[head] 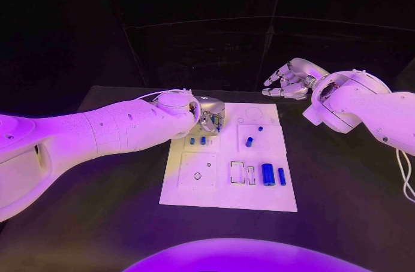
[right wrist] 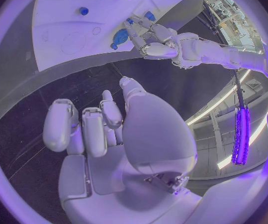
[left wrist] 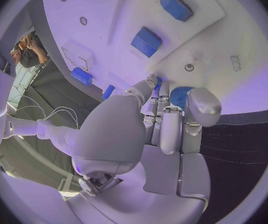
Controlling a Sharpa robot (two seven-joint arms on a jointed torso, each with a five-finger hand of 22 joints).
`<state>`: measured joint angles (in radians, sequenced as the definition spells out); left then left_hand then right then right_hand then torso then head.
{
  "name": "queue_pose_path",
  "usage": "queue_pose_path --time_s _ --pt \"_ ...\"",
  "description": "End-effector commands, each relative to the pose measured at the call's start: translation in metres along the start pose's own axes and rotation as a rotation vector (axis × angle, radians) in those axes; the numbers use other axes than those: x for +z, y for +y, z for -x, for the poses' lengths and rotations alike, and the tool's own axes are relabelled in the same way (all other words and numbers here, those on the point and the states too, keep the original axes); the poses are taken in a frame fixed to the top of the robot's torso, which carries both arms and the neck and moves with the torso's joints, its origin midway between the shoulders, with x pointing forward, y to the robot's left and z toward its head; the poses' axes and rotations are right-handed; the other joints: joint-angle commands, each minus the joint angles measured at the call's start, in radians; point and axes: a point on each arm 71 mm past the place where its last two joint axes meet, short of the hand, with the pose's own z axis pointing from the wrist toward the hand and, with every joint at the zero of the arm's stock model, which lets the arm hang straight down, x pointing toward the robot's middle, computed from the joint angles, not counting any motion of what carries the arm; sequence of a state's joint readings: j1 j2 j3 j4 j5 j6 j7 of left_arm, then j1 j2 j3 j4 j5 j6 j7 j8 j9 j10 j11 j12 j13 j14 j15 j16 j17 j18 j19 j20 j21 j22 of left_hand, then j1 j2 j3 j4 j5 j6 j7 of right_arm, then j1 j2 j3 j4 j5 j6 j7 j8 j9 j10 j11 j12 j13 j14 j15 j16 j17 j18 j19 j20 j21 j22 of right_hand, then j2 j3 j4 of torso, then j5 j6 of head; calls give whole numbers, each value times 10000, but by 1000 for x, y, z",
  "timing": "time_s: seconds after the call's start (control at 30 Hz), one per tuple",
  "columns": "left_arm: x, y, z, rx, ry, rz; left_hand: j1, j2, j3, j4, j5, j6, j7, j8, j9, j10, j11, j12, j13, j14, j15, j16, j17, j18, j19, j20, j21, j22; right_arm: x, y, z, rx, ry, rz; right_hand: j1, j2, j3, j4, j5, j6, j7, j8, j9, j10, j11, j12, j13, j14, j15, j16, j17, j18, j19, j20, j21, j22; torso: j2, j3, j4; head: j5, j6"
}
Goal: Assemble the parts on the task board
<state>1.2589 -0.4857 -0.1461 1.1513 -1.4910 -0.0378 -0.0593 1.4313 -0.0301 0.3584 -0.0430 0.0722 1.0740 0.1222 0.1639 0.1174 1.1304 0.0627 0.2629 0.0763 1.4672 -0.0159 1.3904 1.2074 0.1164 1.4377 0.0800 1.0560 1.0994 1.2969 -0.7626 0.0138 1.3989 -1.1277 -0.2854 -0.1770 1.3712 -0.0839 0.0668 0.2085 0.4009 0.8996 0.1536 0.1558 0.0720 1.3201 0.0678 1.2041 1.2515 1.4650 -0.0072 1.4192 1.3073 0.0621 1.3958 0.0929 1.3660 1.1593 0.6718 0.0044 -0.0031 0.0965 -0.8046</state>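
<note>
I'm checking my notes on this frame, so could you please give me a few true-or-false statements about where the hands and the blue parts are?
1. The left hand is over the task board's far-left corner. True.
2. The right hand holds a blue part. False: it holds nothing and hovers beyond the board's far edge.
3. A large blue cylinder lies near the board's near-right part. True.
4. The board is bare of parts. False: several blue pieces lie on it.

The left hand (head: 206, 113) hovered over the far left part of the white board (head: 226, 197), closing that corner off. Blue pieces (head: 268, 174) stood near the board's right edge, with two small ones (head: 197, 141) just beside the left hand. The right hand (head: 289, 80) hung beyond the far edge over bare black table (head: 346, 188).
</note>
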Motion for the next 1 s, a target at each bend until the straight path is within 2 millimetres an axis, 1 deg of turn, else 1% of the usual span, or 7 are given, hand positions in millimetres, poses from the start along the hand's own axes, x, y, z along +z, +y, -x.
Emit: queue_pose_path --time_s 0.03,0.17,0.3,0.63,0.9,0.97,1.0 --pt "-2 2 -2 40 -147 -15 8 122 335 -112 -9 149 21 20 33 225 -22 -143 20 179 -67 43 -11 -98 69 -24 146 148 0 2 0 -38 22 127 83 31 5 50 49 -76 21 43 -12 -58 -16 37 9 557 -56 -63 425 185 -46 -10 -39 3 -8 1 0 -3 2" --pt "-6 3 0 -20 -583 -164 -167 14 702 -245 -11 223 28 -55 15 372 -19 -389 9 178 -57 45 -53 -112 62 -30 249 273 0 2 1 -39 17 129 83 31 5 50 49 -76 21 43 -12 -58 -16 37 9 557 -56 -63 425 185 -46 -10 -39 3 -15 -5 5 -18 27" --pt "-14 4 8 -319 -1121 -314 -296 -65 894 -311 -16 255 40 -112 3 448 -14 -543 4 178 -47 47 -77 -117 57 -27 298 338 0 2 1 -39 7 124 83 31 5 50 49 -76 21 43 -12 -58 -16 37 9 557 -56 -63 425 185 -46 -10 -39 3 -17 4 15 -11 44" --pt "-32 11 24 -969 -1775 -314 -521 -202 1025 -331 -32 306 45 -171 -7 541 -6 -715 6 171 -37 30 -147 -133 64 -17 395 451 0 0 2 -45 -9 104 83 31 5 50 49 -76 21 43 -12 -58 -16 37 9 557 -56 -63 425 185 -46 -10 -39 3 -14 -6 22 30 78" --pt "-46 26 24 -1189 -1520 89 -614 -260 1039 -322 -38 337 29 -184 -7 590 -15 -765 12 172 -42 27 -165 -148 83 -15 479 535 -1 -1 3 -52 -24 65 83 31 5 50 49 -76 21 43 -12 -58 -16 37 9 557 -56 -63 425 185 -46 -10 -39 3 -15 -3 26 43 81" --pt "-49 29 23 -1205 -1397 204 -641 -277 1040 -318 -40 345 22 -188 -7 603 -19 -778 13 171 -45 24 -175 -151 87 -16 497 553 -1 -2 3 -53 -27 58 83 31 5 50 49 -76 21 43 -12 -58 -16 37 9 557 -56 -63 425 185 -46 -10 -39 3 -12 2 13 59 79" --pt "-50 31 23 -1211 -1341 254 -665 -291 1040 -314 -41 352 16 -191 -7 614 -22 -791 14 173 -47 25 -175 -153 91 -16 511 567 -1 -2 3 -54 -28 55 83 31 5 50 49 -76 21 43 -12 -58 -16 37 9 557 -56 -63 425 185 -46 -10 -39 3 -14 0 21 56 77"
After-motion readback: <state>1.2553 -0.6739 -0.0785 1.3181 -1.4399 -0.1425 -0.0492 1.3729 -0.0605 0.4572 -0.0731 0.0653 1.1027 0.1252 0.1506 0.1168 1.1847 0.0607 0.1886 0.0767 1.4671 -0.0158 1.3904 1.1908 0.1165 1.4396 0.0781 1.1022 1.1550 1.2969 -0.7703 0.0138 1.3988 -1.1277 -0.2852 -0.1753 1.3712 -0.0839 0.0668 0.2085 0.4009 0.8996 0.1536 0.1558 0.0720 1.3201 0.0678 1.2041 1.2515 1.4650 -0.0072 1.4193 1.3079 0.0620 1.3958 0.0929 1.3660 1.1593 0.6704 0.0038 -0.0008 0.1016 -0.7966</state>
